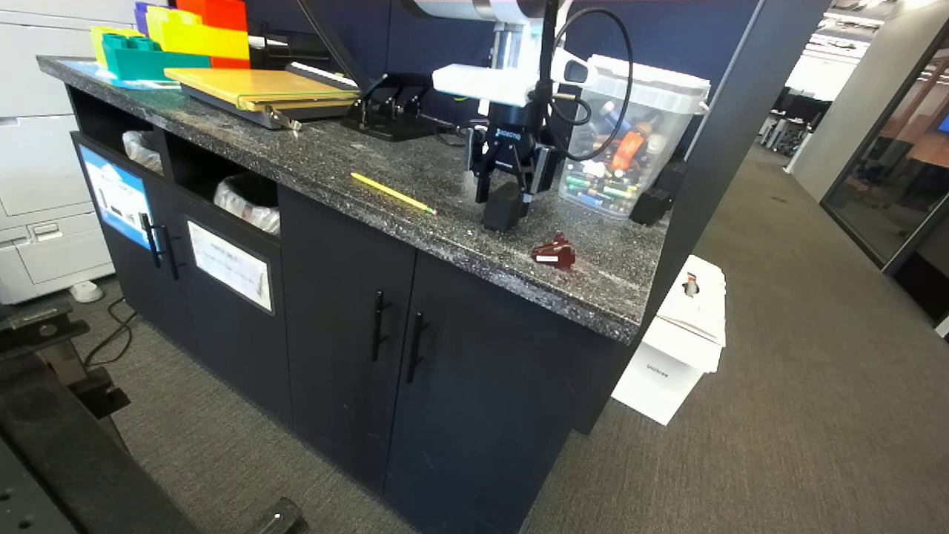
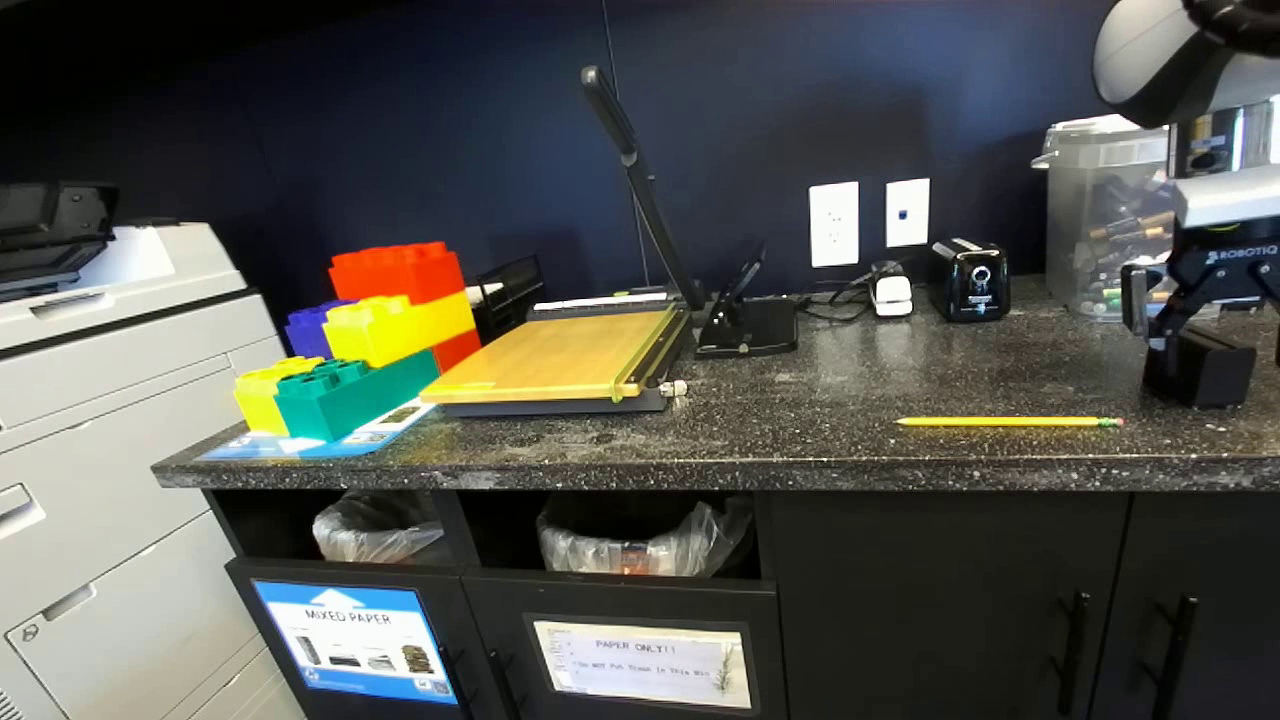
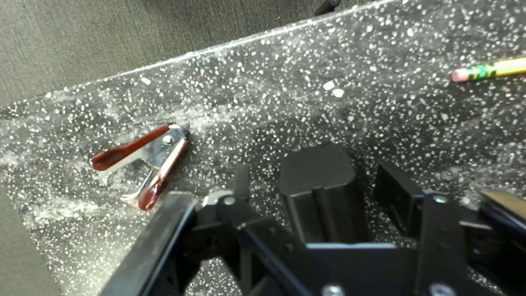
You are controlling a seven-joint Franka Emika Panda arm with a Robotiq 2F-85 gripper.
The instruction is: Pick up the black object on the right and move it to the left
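The black object [image 1: 502, 211] is a small matte black block with rounded corners. It stands on the speckled countertop, and it also shows in an exterior view [image 2: 1198, 370] at the right. In the wrist view the black object [image 3: 318, 172] shows a flat side and its grooved top; the far part of its top is hidden behind the gripper's body. My gripper [image 3: 318, 187] is open, with one finger on each side of the black object and a visible gap on both sides. The gripper [image 1: 506, 194] points down over the object in both exterior views.
A red-handled staple remover [image 3: 152, 158] lies beside the gripper. A yellow pencil [image 1: 393, 193] lies near the front edge. A clear bin of markers [image 1: 630, 141] stands behind, with another black item [image 1: 652, 206] beside it. A paper cutter [image 2: 560, 355] and large toy bricks [image 2: 370, 340] stand farther along.
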